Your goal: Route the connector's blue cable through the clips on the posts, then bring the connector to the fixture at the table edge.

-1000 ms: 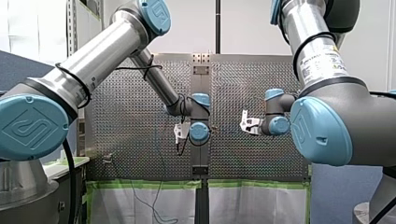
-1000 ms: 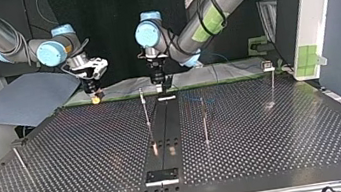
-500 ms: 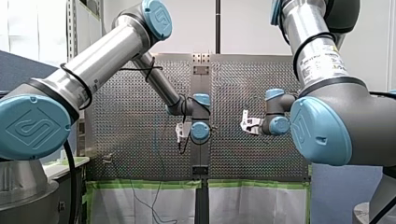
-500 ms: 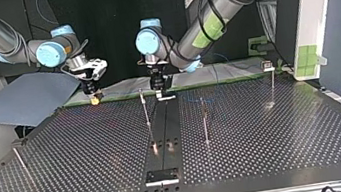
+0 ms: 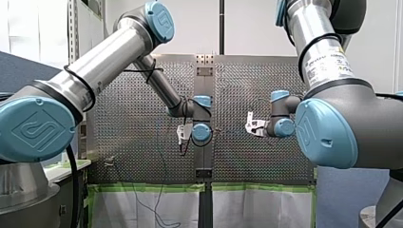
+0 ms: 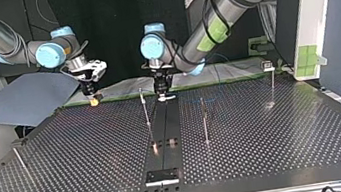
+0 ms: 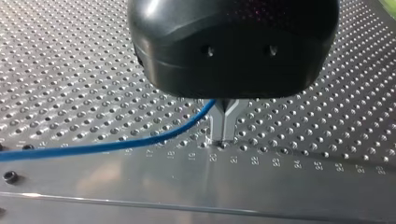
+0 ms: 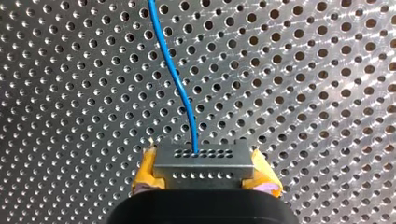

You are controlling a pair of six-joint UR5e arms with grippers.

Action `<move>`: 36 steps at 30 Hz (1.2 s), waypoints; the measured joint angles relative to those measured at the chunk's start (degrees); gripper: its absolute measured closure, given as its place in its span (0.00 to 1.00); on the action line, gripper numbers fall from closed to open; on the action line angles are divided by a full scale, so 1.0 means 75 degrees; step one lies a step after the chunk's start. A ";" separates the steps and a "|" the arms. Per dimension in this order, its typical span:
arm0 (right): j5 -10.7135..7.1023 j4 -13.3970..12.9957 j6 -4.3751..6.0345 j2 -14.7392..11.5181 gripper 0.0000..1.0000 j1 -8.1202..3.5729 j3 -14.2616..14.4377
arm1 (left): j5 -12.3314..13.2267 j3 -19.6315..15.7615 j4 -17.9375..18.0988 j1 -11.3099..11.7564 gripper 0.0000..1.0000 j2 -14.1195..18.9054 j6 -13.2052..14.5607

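Front view: my left gripper [image 5: 182, 137] is moved slightly farther along the central strip [image 5: 204, 88] than before. Top view: it is shifted over that strip's far end. Left wrist view: the blue cable [image 7: 116, 144] is pinched between its closed fingers [image 7: 224, 123]. Right wrist view: the connector [image 8: 203, 161] is clamped by my right gripper [image 8: 204, 176].

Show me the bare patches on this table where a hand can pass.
Top view: bare perforated plate between the leaning post and the centre rail, and again between the middle post and the far-right post. Crowded along the far edge: my right gripper, my left gripper and the blue cable.
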 joint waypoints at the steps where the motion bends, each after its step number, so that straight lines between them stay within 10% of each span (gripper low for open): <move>1: 0.0000 -0.0003 -0.0002 0.0004 1.00 0.0000 -0.0006 | 0.0033 0.0001 -0.0009 0.0021 1.00 -0.0004 -0.0007; 24: 0.0000 0.0127 0.0017 0.0076 1.00 -0.0058 -0.0357 | 0.0123 0.0786 -0.0417 0.0250 1.00 -0.0583 -0.0081; 36: 0.0016 0.0261 -0.0077 0.0677 1.00 -0.0059 -0.0774 | 0.0137 0.0936 -0.0507 0.0499 1.00 -0.0585 -0.0028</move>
